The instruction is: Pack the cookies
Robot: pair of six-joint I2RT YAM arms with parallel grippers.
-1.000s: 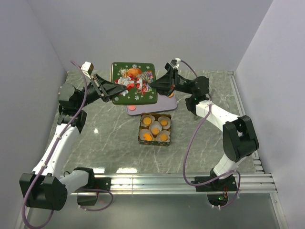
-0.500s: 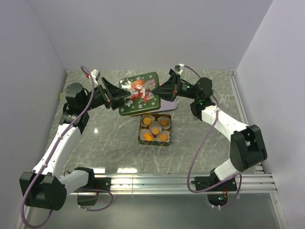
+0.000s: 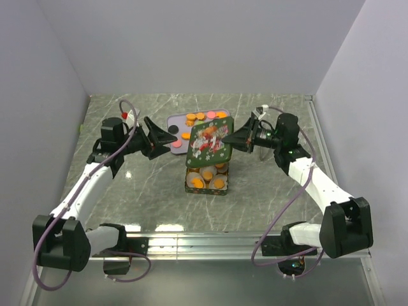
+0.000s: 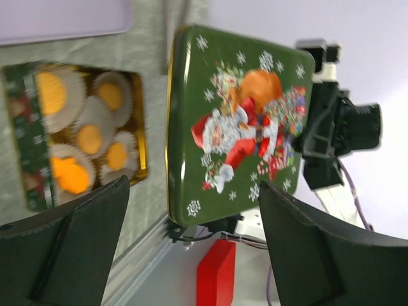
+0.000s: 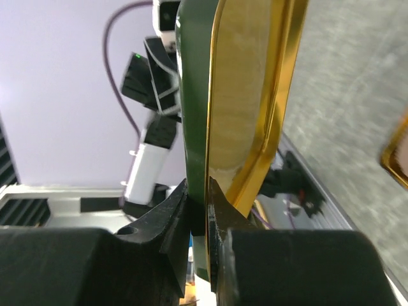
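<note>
The tin [image 3: 207, 191] stands open on the desk [image 3: 140, 191]. It already holds orange cookies [image 3: 198, 183], each nested in a white paper cup, so filling looks about done and closing seems to be the step in hand.

The Santa-printed lid [image 3: 209, 139] hangs tilted directly over the tin, picture side up. The right gripper [image 3: 233, 140] is clamped on the lid's edge on the side right of the tin. The wrist view shows one finger on the green outside and one on the gold inside, a one-edge hold that probably accounts for the tilt.

Left of the tin, the left gripper [image 3: 155, 136] is spread wide and touches nothing, facing the lid as if ready to steady its free edge.

Behind the tin, a lavender tray [image 3: 178, 122] carries more loose cookies [image 3: 199, 116], orange, pink and black.
</note>
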